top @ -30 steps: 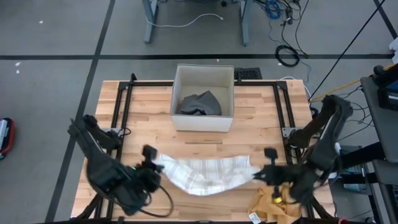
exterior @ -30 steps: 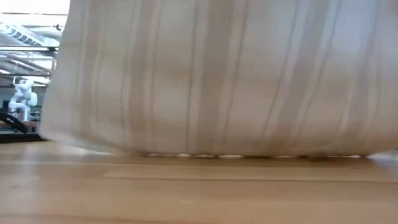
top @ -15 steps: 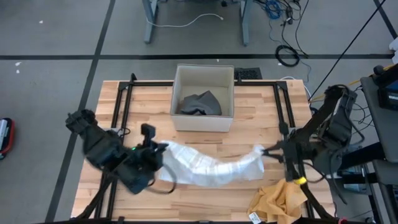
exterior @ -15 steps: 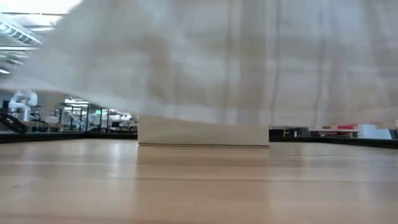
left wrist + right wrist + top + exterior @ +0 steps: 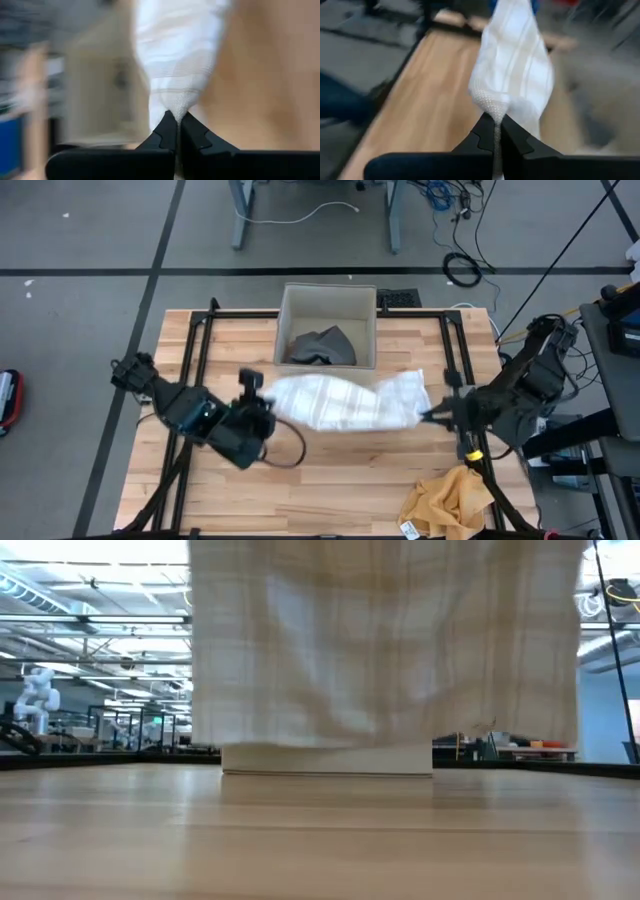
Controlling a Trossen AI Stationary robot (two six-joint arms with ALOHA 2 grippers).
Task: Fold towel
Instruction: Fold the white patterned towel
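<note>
High view: the towel (image 5: 345, 402) hangs stretched between the two arms above the middle of the tabletop (image 5: 330, 480), just in front of the white box (image 5: 327, 338) that holds a dark cloth (image 5: 322, 346). The left pincer (image 5: 258, 402) grips one end, the right pincer (image 5: 432, 416) the other. A yellow cloth (image 5: 447, 500) lies at the tabletop's near right corner.

Low view: the towel (image 5: 385, 640) hangs as a wide curtain, its lower edge clear of the wood, the box (image 5: 327, 758) visible beneath it.

Left wrist view: the left pincer (image 5: 175, 131) is clamped tight on a bunched corner of the towel (image 5: 176, 55).

Right wrist view: the right pincer (image 5: 494, 131) is likewise pinched shut on the opposite corner of the towel (image 5: 512, 70).

Judging by this, the towel is only lifted and spread; no fold is visible yet, so laying it down and folding remain.
</note>
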